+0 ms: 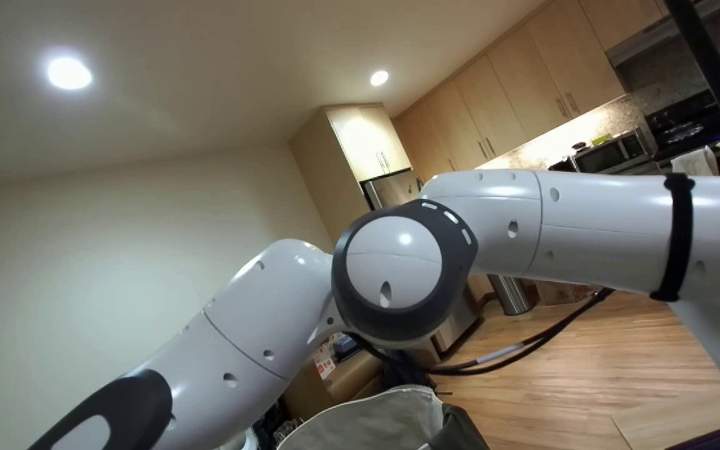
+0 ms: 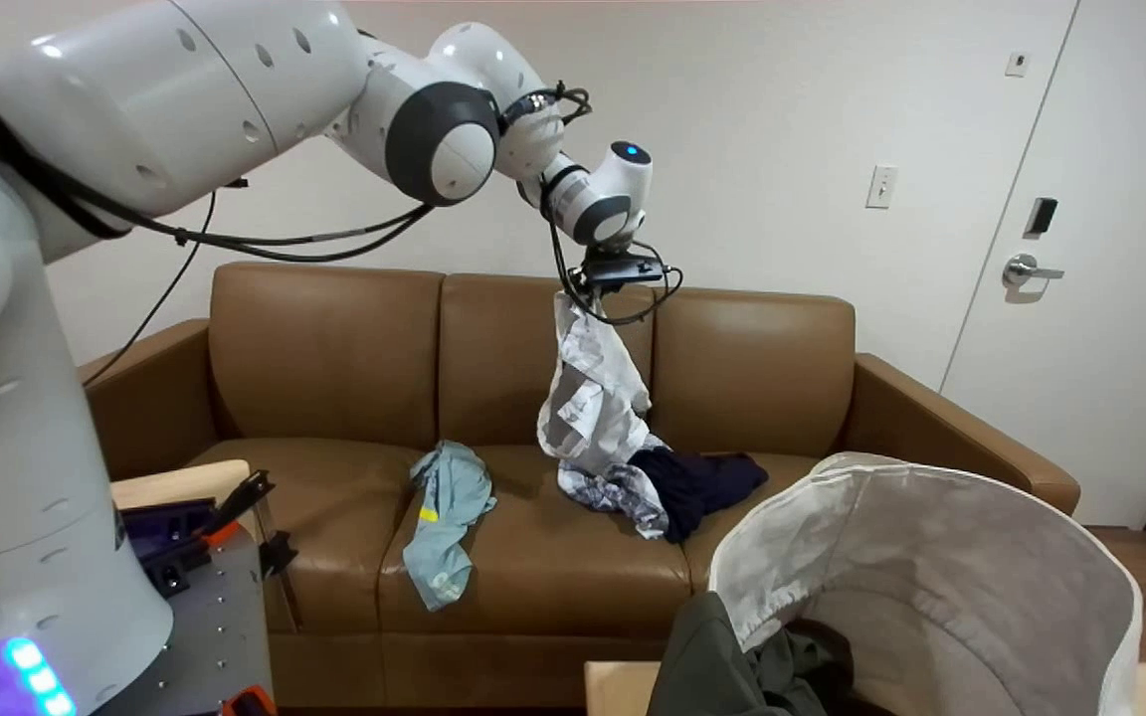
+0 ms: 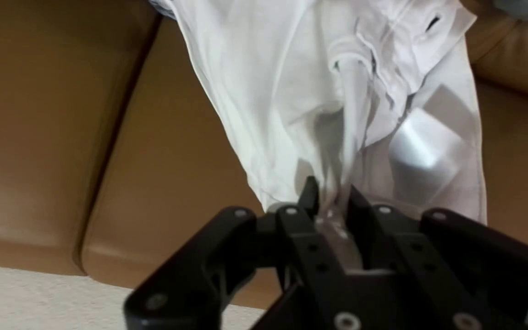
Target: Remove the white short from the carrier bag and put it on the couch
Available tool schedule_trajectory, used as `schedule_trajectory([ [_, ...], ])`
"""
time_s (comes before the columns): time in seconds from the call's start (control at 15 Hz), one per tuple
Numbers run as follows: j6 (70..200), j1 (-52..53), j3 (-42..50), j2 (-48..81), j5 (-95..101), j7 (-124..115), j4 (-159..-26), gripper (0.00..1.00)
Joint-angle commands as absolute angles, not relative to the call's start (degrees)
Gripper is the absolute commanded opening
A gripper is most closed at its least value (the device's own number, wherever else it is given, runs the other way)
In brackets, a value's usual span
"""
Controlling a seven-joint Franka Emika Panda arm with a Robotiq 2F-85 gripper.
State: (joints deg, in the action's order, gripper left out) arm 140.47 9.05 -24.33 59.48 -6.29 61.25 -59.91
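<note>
The white shorts (image 2: 598,393) hang from my gripper (image 2: 601,290) in front of the couch's middle backrest. Their lower end reaches the clothes on the seat; I cannot tell how much rests there. In the wrist view, my gripper (image 3: 332,199) is shut on a bunched part of the white shorts (image 3: 264,82), with the fabric pinched between its fingers. The brown leather couch (image 2: 324,358) stands along the wall and also shows in the wrist view (image 3: 177,183). The pale carrier bag (image 2: 971,547) stands open at front right; its rim also shows in an exterior view (image 1: 372,415).
A dark navy garment (image 2: 697,487) and a patterned grey-white garment (image 2: 618,492) lie on the couch under the shorts. A light blue-green garment (image 2: 449,527) lies left of them. A dark green garment (image 2: 742,666) hangs over the bag's rim. The wall is close behind the couch.
</note>
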Motion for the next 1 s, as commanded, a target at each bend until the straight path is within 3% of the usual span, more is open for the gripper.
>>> schedule_trajectory([
  [0.0, 140.9, 8.8, -24.8, 59.6, -6.3, 61.7, -61.0, 0.13],
  [0.4, 134.0, 9.3, -25.3, 61.7, -7.1, 62.7, -59.4, 0.09],
  [0.93, 137.3, 6.9, -27.9, 61.5, -10.4, 62.9, -75.2, 0.08],
])
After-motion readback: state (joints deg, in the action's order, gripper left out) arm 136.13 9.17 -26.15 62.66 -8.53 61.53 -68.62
